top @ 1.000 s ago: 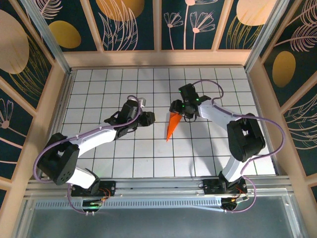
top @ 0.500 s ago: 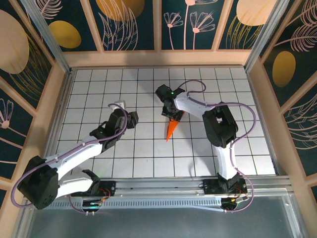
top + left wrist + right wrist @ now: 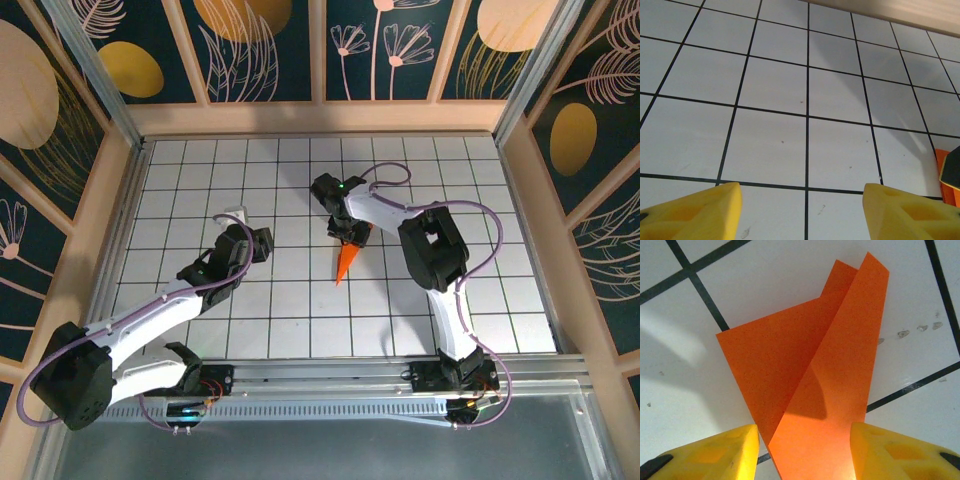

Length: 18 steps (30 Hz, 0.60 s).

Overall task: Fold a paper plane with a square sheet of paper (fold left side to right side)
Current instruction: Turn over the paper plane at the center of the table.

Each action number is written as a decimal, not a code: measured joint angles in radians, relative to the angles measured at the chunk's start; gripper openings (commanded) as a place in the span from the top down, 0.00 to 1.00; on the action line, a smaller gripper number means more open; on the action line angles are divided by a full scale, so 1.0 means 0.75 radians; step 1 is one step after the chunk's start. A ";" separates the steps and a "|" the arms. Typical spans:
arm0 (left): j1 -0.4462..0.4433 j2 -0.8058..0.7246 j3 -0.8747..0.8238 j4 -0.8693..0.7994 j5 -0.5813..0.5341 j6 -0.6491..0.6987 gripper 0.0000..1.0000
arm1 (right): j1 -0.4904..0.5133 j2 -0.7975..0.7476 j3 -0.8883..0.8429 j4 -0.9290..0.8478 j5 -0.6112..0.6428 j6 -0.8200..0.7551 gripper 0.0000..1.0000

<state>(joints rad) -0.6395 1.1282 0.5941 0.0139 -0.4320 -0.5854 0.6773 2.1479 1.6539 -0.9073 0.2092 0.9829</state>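
We show the white black-gridded table (image 3: 200, 170); the left gripper (image 3: 256, 243) (image 3: 800, 200), wide and empty, at nine o'clock of centre; the right gripper (image 3: 345, 232) (image 3: 805, 440), jaws parted, straddling the twelve-o'clock end of the narrow bright orange paper plane (image 3: 346, 262) (image 3: 810, 365), which lies flat near centre.

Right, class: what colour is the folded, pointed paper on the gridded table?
Bright orange; the creased paper plane shows best in the right wrist view.
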 measured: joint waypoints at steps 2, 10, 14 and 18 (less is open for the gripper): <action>0.000 0.001 0.000 -0.001 -0.001 0.004 0.35 | 0.001 0.005 0.000 -0.001 0.000 -0.001 0.49; 0.000 0.003 0.000 -0.006 -0.010 0.004 0.35 | 0.008 0.015 0.000 -0.002 -0.001 -0.001 0.57; 0.000 0.014 0.001 -0.015 -0.016 0.007 0.35 | 0.009 0.015 0.000 -0.002 -0.002 -0.001 0.62; 0.000 0.023 0.000 -0.024 -0.020 0.008 0.35 | 0.009 0.015 0.000 -0.002 -0.001 -0.001 0.67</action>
<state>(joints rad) -0.6395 1.1458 0.5941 -0.0040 -0.4469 -0.5793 0.6842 2.1593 1.6539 -0.9089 0.2085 0.9825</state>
